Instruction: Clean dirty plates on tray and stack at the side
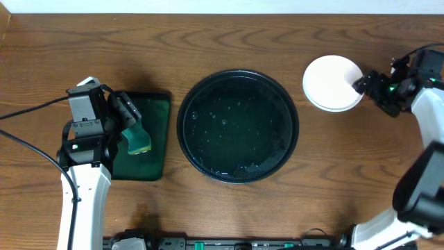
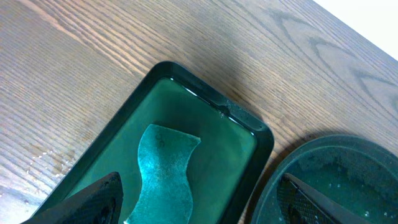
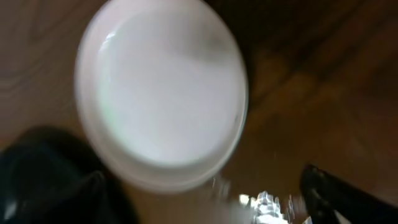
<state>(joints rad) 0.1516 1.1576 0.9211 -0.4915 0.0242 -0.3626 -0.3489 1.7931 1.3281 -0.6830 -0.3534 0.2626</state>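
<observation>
Right of the tray [image 1: 239, 72], on the table [image 1: 277, 212]: found plates [image 1: 330, 83] stacked, count unclear. Saw right claw [image 1: 361, 85] spread wide at their rim, left claw [image 1: 130, 119] wide over sponge [image 1: 139, 141]. Judged risk: clipping that rim on retreat, shoving the stack askew.

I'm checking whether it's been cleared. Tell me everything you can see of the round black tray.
The round black tray is glossy and plastic-looking, with a raised rim. It lies flat midway across the wooden table, holding no plates, only scattered water droplets. The dark-green rectangular tray lies apart on its left, a white plate apart at its far right. Only the table touches it.
</observation>
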